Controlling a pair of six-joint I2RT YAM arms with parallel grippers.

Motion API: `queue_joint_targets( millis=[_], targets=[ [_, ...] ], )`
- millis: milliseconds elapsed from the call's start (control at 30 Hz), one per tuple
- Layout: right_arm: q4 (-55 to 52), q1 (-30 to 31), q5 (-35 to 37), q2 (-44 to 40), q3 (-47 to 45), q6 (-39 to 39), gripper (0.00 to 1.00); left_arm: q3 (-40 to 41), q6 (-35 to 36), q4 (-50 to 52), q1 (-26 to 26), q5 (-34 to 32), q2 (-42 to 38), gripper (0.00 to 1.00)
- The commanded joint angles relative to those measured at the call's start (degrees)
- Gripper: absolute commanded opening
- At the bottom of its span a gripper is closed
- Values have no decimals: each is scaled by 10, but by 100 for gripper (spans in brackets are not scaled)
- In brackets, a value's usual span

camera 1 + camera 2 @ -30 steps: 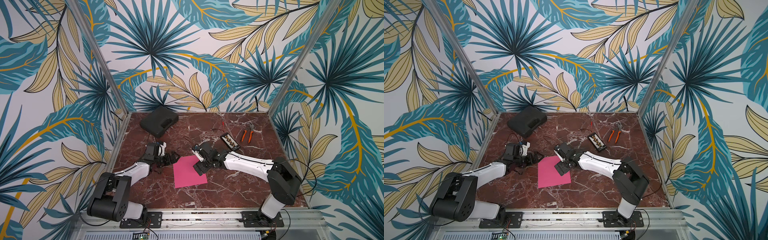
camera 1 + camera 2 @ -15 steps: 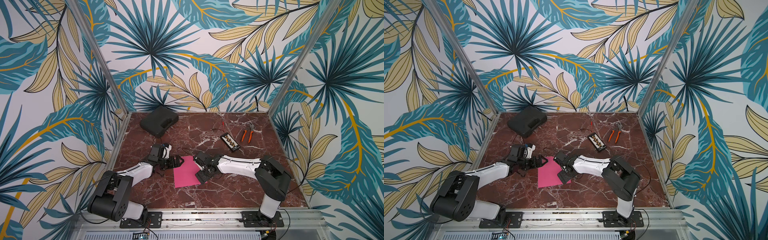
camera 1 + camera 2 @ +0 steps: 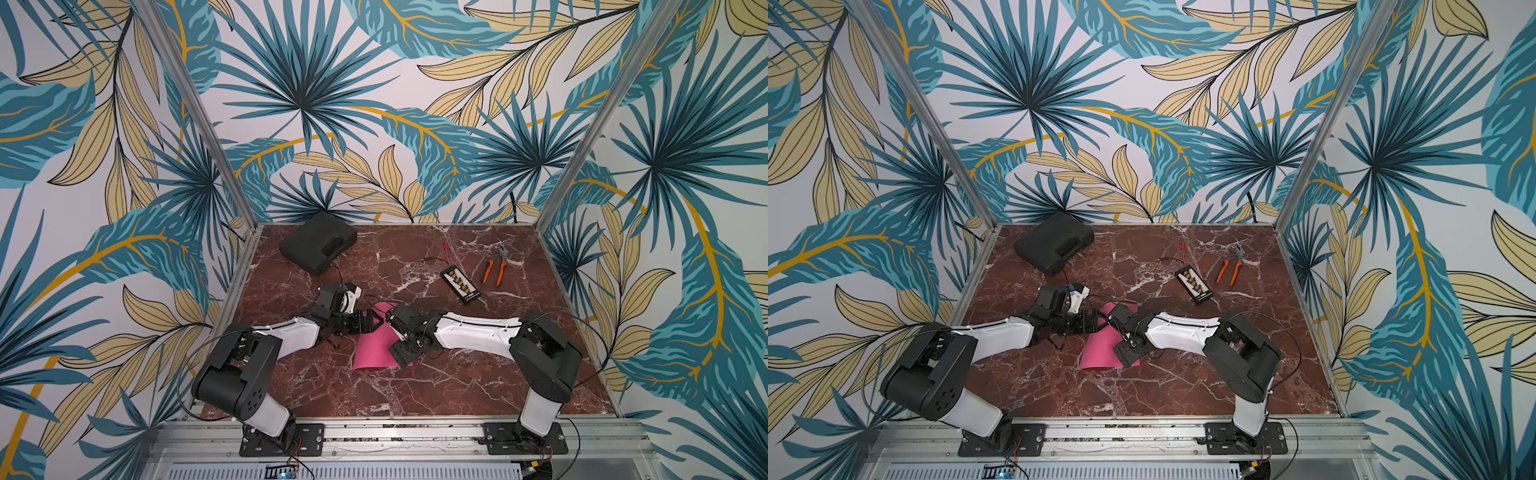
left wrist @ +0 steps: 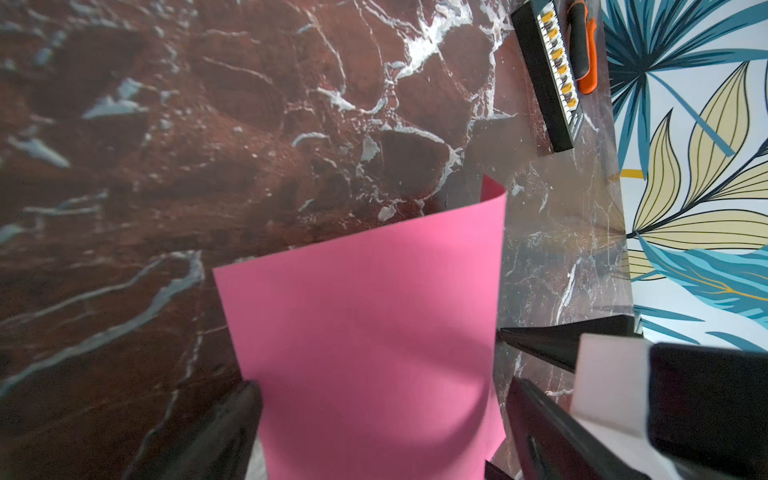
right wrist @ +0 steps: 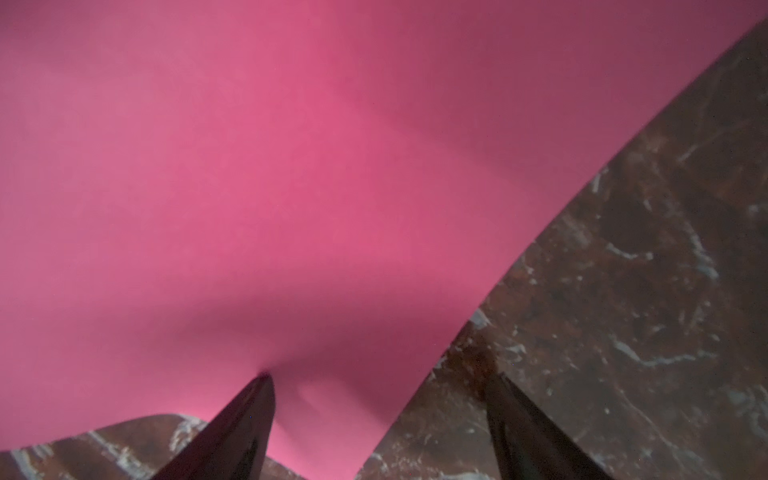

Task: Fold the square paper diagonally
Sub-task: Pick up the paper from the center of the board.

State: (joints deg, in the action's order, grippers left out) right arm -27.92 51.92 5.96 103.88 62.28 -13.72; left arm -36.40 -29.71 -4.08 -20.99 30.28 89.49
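The thin, bright pink square paper (image 3: 374, 351) was laid on the red-brown marble tabletop (image 3: 436, 390), one corner curled up. The left gripper (image 4: 384, 384) was spread around the sheet. The right gripper (image 5: 380, 376) was spread too, one fingertip pressed onto it.

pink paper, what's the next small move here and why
Probably close the left gripper on the square paper. Its jaws stand open with the sheet running between them, and a corner curls upward in the left wrist view. The open right gripper has one fingertip on the sheet, seemingly pinning it.
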Motion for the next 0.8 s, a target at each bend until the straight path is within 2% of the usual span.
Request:
queue_joint_targets(
  millis=[0, 233, 367, 467, 633, 733, 767],
  targets=[
    [9, 3, -3, 19, -32, -10, 83, 11, 4, 31, -5, 11, 13, 86],
    [49, -4, -29, -21, -41, -10, 85, 15, 22, 12, -5, 31, 0, 50],
    [80, -21, -58, -62, -60, -12, 91, 24, 25, -8, -5, 39, -14, 41],
    [128, -48, -97, -102, -91, -22, 99, 32, 26, -24, -6, 50, -22, 38],
    [296, -130, -233, -138, -167, -85, 99, 49, 19, -63, -6, 75, -31, 36],
    [383, -164, -310, -114, -185, -121, 98, 59, 12, -89, -7, 89, -40, 38],
    [413, -177, -339, -101, -191, -140, 95, 63, 10, -98, -7, 95, -43, 38]
  ],
)
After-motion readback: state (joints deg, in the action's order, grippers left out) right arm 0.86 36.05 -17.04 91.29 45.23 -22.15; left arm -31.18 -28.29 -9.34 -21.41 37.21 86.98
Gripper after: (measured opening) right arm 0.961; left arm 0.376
